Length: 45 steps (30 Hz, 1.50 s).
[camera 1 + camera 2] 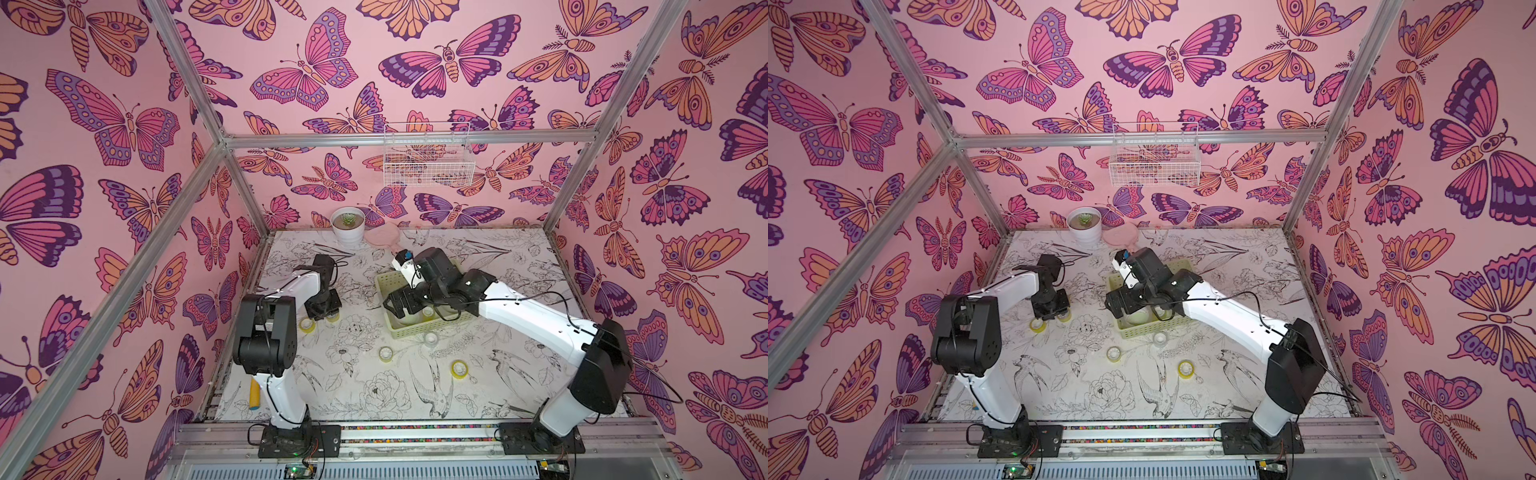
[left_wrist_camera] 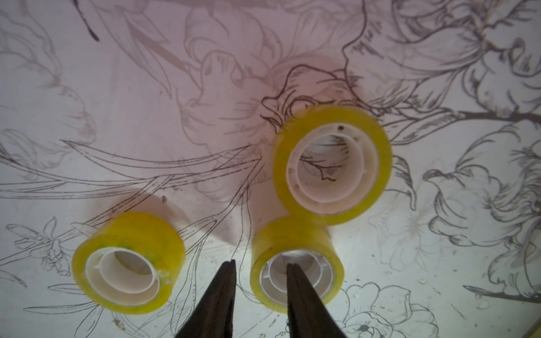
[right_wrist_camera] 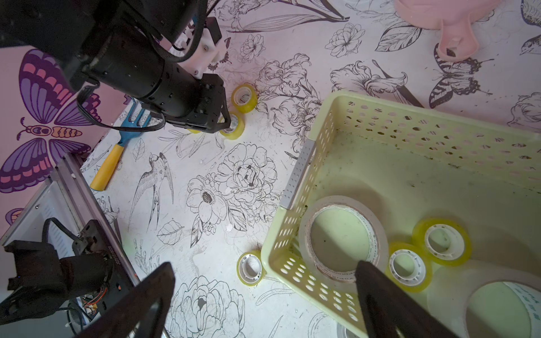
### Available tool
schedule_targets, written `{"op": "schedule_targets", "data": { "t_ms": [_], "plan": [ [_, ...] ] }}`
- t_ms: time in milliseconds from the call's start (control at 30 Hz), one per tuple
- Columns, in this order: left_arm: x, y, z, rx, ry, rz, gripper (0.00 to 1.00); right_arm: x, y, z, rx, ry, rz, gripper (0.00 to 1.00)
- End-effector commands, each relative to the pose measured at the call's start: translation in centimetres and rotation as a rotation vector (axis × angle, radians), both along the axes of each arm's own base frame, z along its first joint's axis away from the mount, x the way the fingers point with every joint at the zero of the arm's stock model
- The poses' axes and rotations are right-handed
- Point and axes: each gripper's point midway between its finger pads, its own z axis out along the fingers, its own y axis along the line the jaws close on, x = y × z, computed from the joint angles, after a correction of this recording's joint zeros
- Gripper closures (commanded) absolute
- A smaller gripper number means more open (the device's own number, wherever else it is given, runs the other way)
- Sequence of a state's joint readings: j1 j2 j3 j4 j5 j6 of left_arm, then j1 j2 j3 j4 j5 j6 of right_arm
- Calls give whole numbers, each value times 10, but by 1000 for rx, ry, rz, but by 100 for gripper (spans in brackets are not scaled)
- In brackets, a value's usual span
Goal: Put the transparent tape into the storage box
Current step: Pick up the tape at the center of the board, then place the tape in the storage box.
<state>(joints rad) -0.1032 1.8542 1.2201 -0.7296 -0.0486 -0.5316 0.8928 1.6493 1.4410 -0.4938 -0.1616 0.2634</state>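
Observation:
Three yellow-tinted tape rolls lie together on the table. My left gripper (image 2: 260, 264) stands over one roll (image 2: 292, 234), one finger inside its core and one outside, with a strip of table showing between the outer finger and the roll. Its two neighbours (image 2: 131, 228) (image 2: 279, 166) lie alongside. The pale yellow-green storage box (image 3: 295, 263) holds two wide whitish rolls (image 3: 342, 201) (image 3: 450, 292) and two small yellow ones (image 3: 464, 251) (image 3: 424, 281). My right gripper (image 3: 265, 275) hangs wide open and empty over the box's corner. Loose rolls (image 1: 386, 353) (image 1: 458, 368) (image 1: 430, 338) lie in front of the box (image 1: 415, 330).
A white pot with a succulent (image 1: 348, 226) and a pink scoop (image 1: 382, 235) stand at the back. A garden fork with a yellow handle (image 3: 117, 155) lies at the table's left edge. A white wire basket (image 1: 428, 160) hangs on the back wall.

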Motion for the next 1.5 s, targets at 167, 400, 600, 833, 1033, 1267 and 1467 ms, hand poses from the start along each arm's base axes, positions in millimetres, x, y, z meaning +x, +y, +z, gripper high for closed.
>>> {"op": "schedule_targets", "data": {
  "t_ms": [167,400,600,833,1033,1267,1467],
  "plan": [
    [-4,-3,-17,2,40,-9,70,-3,-2,0,-19,-9,1,1],
    [-3,-5,-5,25,9,-32,86,-2,-3,1,-21,-13,-7,1],
    [0,-12,28,34,-61,-65,93,0,-7,1,-32,-22,-26,1],
    [16,-39,81,-28,-186,-129,91,6,-24,1,-62,-52,-104,1],
    [36,-86,121,-94,-289,-206,90,8,-55,9,-75,-112,-208,1],
    [56,-156,137,-155,-325,-343,90,8,-87,10,-100,-143,-298,1],
    [63,-206,128,-175,-308,-453,89,5,-111,11,-113,-166,-366,1]
  ]
}}
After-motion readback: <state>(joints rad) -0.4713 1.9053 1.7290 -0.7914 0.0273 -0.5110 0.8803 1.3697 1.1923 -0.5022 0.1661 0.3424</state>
